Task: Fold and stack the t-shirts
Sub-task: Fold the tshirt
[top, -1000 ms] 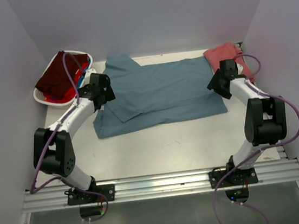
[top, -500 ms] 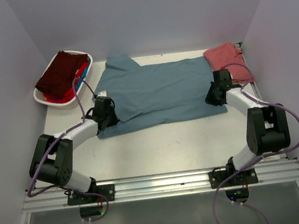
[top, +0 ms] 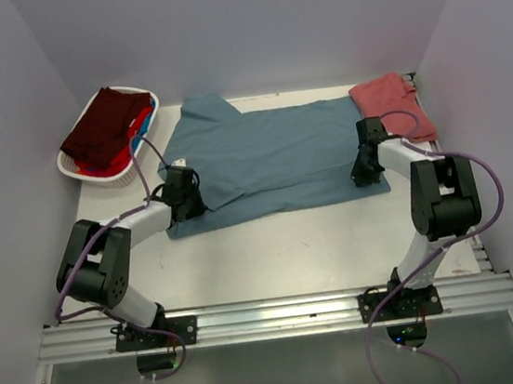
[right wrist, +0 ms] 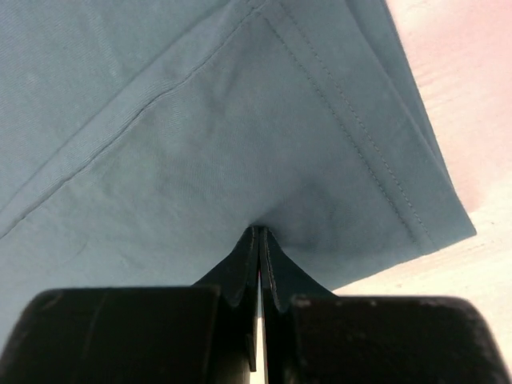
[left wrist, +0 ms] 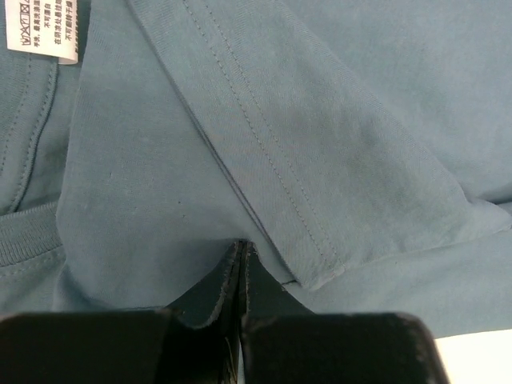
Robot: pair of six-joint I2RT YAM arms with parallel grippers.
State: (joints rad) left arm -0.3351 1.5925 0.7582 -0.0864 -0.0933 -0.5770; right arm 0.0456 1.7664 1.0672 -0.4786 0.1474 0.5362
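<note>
We saw the left pincer (left wrist: 242, 246) pressed together, pinching a pucker of the slate-blue t-shirt (top: 271, 157) at its tips, with a hemmed fold lying just ahead of them. The right pincer (right wrist: 258, 234) likewise pinched the same shirt, beside its hemmed corner. The salmon t-shirt (top: 393, 100) lay near, beyond the right pincer.

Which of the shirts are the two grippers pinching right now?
The large slate-blue t-shirt spread mid-table: left gripper and right gripper both pinch it. The salmon shirt lies untouched far right; the maroon shirt sits in the basket.
</note>
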